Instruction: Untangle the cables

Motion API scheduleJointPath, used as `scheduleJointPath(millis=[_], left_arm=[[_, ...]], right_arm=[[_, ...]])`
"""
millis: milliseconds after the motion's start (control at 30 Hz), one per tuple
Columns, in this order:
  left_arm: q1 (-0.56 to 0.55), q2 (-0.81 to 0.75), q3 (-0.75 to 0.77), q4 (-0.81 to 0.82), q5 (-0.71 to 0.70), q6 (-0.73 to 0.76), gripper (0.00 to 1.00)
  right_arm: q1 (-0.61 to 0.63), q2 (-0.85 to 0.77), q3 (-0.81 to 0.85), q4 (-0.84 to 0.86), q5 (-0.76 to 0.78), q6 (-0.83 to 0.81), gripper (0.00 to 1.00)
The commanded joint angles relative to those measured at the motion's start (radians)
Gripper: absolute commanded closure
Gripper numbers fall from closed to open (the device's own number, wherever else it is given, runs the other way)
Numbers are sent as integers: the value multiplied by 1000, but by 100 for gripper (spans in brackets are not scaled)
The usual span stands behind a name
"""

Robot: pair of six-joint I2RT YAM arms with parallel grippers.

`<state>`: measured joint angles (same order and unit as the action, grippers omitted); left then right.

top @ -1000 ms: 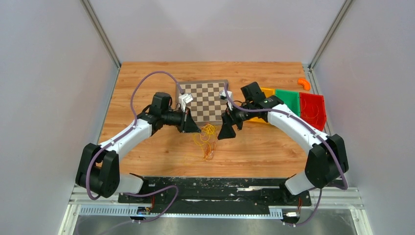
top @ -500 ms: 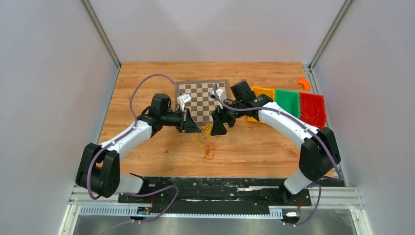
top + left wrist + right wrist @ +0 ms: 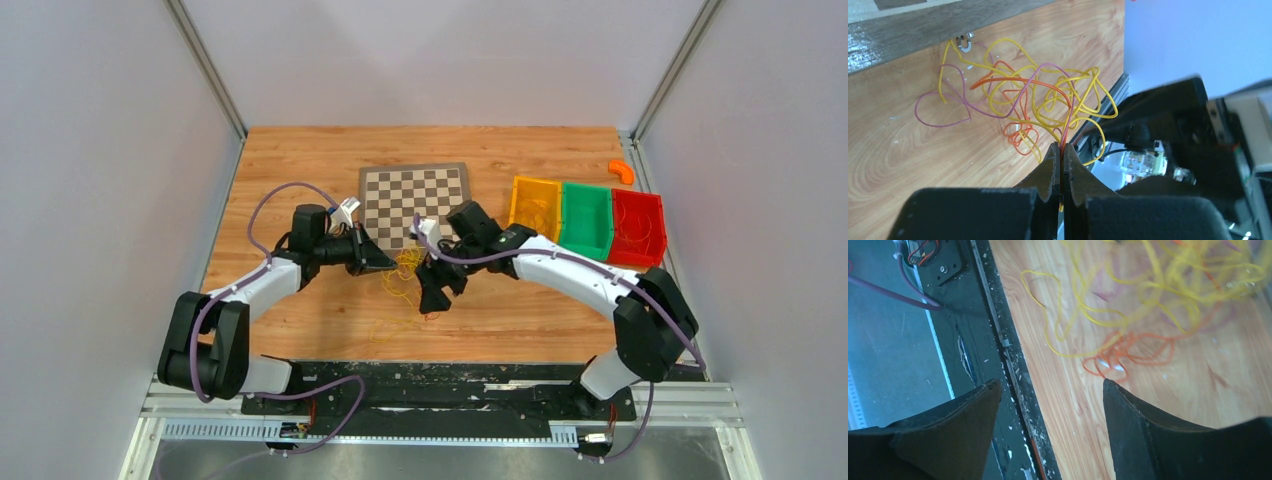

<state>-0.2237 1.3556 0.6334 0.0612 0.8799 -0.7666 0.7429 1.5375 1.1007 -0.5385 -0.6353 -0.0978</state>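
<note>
The cables (image 3: 404, 268) are a small tangle of thin yellow, orange, red and purple strands on the wooden table, just in front of the chessboard (image 3: 415, 193). In the left wrist view the tangle (image 3: 1023, 100) spreads out ahead of my left gripper (image 3: 1062, 150), which is shut on a few red and yellow strands. In the top view the left gripper (image 3: 384, 262) is at the tangle's left side. My right gripper (image 3: 433, 292) is at its right side, open and empty. In the right wrist view its fingers (image 3: 988, 400) stand wide apart above the table's near edge, and the strands (image 3: 1128, 320) lie beyond them.
Yellow (image 3: 535, 203), green (image 3: 587, 215) and red (image 3: 637, 222) bins stand in a row at the right, with a small orange piece (image 3: 621, 171) behind them. A black rail (image 3: 993, 340) runs along the table's near edge. A loose yellow strand (image 3: 388, 325) lies nearer the front.
Both arms have dropped lower and come nearer. The right gripper has moved left and toward the near edge, to the tangle's right side. The left gripper has shifted slightly left, still gripping strands.
</note>
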Motion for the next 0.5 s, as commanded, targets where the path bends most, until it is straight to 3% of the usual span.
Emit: scheduleJointPath(millis=[0,267,467], left_arm=[[-1,6,-11,70,12,-111,100],[-2,5,-14,86,25,-153,100],[-2,-5,-35,130,44,-207,100]], right_arm=[[102,12,80,130,111,-41,28],[175,123,116,177,240,-85,30],[187,181,104,276,299,-110,25]])
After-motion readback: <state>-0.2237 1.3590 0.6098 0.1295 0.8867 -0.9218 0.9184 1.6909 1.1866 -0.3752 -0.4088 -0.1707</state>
